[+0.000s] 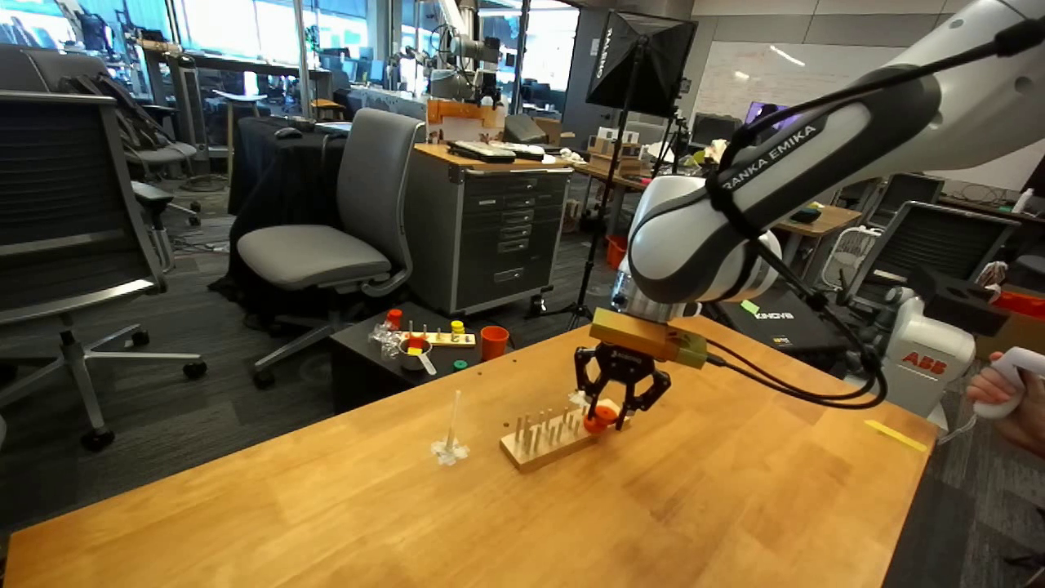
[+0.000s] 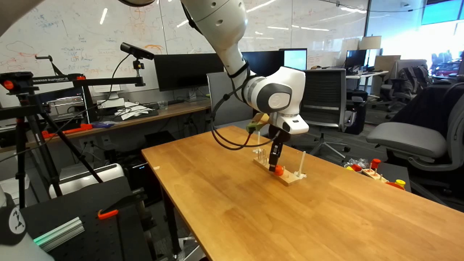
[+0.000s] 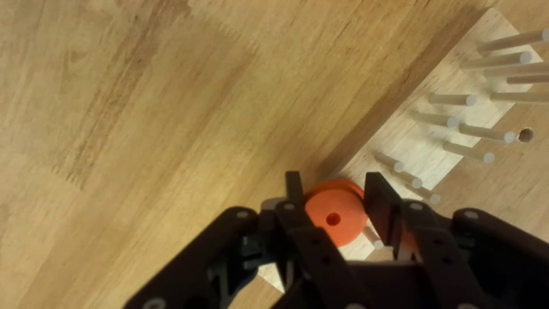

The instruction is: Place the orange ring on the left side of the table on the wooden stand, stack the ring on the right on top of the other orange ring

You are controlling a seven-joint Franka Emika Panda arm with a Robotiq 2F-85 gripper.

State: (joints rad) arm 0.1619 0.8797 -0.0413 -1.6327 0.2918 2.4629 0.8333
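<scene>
The wooden stand (image 1: 562, 454) is a pale base with several upright pegs on the table (image 1: 367, 523); it also shows in an exterior view (image 2: 290, 177) and the wrist view (image 3: 446, 81). My gripper (image 1: 606, 420) points down at one end of the stand. In the wrist view its fingertips (image 3: 333, 184) lie against both sides of an orange ring (image 3: 326, 206). No peg shows in the ring's dark hole. Another orange rim shows beneath; I cannot tell if it is a second ring. The orange piece appears in both exterior views (image 1: 602, 418) (image 2: 279, 170), low over the stand.
A whitish upright rod (image 1: 454, 429) is taped to the table near the stand; a second such rod (image 2: 259, 139) stands at its other end. Beside the table, a dark low surface holds an orange cup (image 1: 494, 343) and small toys. A hand holds a controller (image 1: 1012, 380).
</scene>
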